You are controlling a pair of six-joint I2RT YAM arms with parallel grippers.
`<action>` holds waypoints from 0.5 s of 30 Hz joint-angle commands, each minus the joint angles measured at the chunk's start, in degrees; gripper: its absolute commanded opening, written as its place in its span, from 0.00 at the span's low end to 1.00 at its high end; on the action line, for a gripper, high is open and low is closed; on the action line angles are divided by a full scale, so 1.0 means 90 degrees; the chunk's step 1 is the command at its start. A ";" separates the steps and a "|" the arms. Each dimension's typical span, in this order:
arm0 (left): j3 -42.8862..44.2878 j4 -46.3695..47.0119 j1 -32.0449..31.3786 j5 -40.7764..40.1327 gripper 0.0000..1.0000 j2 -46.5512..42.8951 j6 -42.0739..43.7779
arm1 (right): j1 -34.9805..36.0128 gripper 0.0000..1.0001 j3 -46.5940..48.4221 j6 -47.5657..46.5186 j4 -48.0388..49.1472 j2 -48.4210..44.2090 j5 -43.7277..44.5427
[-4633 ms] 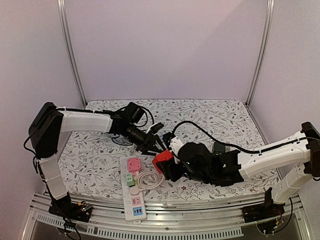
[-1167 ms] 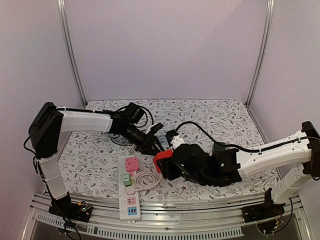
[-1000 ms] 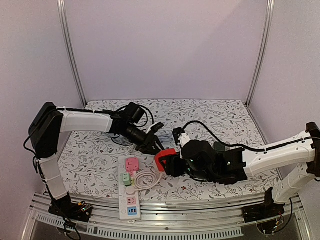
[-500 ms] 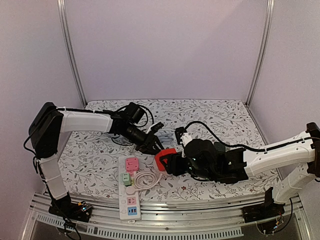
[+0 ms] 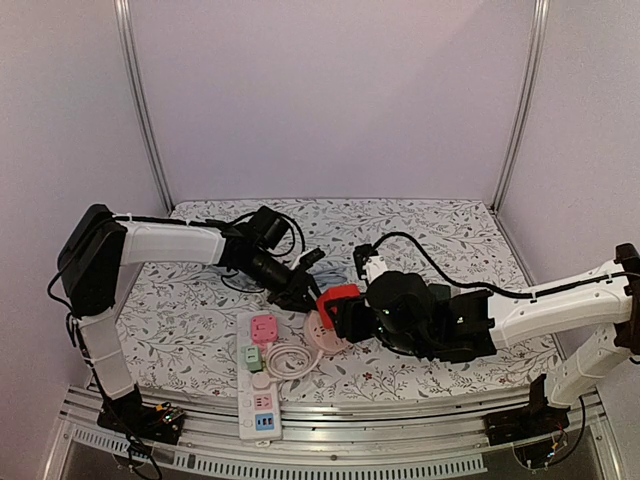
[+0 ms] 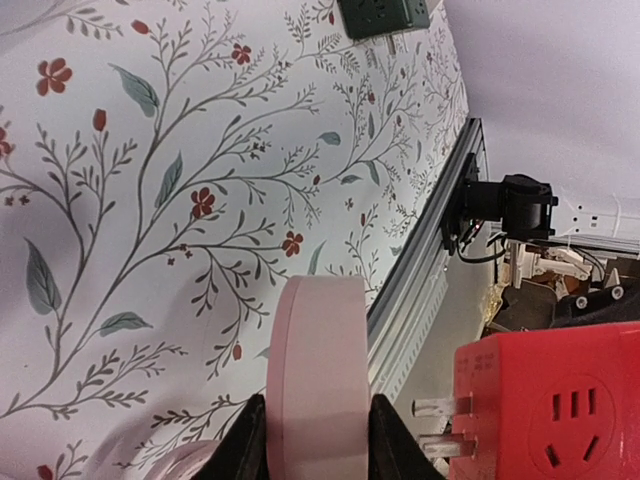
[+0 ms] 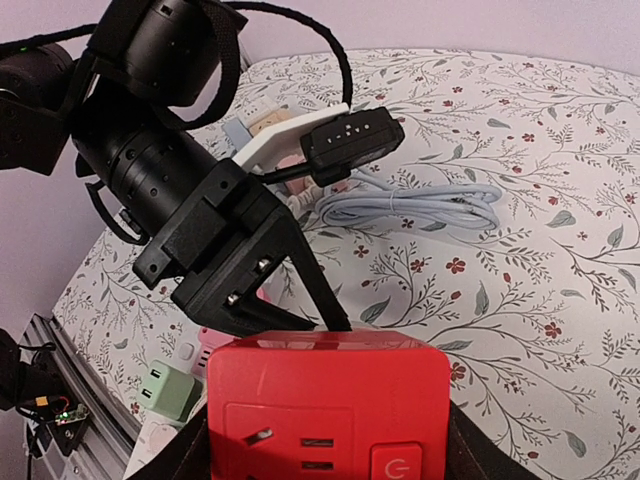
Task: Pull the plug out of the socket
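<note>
Pinching the pink round socket [image 6: 315, 370] edge-on in the left gripper [image 6: 315, 445], near the middle of the table [image 5: 450, 230]. Clamping the red plug [image 7: 325, 395] in the right gripper [image 7: 325, 450], just beside that socket, with prongs [image 6: 432, 408] bare and out of it. Flanked toward the near edge by a white power strip [image 5: 262, 405].

A: What's on the floral tabletop [image 5: 450, 225]?
B: A white power strip [image 5: 262, 412] near the front edge — pink adapter [image 5: 265, 327] and green adapter [image 5: 254, 357] sitting on it.
A: Farther back?
B: A pale coiled cable [image 7: 410, 208].
</note>
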 commanded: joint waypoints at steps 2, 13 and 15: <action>0.0063 -0.0244 0.0098 0.0044 0.30 0.0129 0.0036 | 0.0030 0.11 0.0142 -0.0150 -0.0160 -0.0266 0.0477; 0.0027 -0.0227 0.0343 -0.0259 0.30 -0.0527 0.0208 | -0.1141 0.13 -0.0076 0.0112 -0.2244 -0.1157 0.0642; 0.0017 -0.0232 0.0357 -0.0300 0.30 -0.0595 0.0233 | -0.1567 0.12 -0.0091 0.0238 -0.2677 -0.1185 0.0419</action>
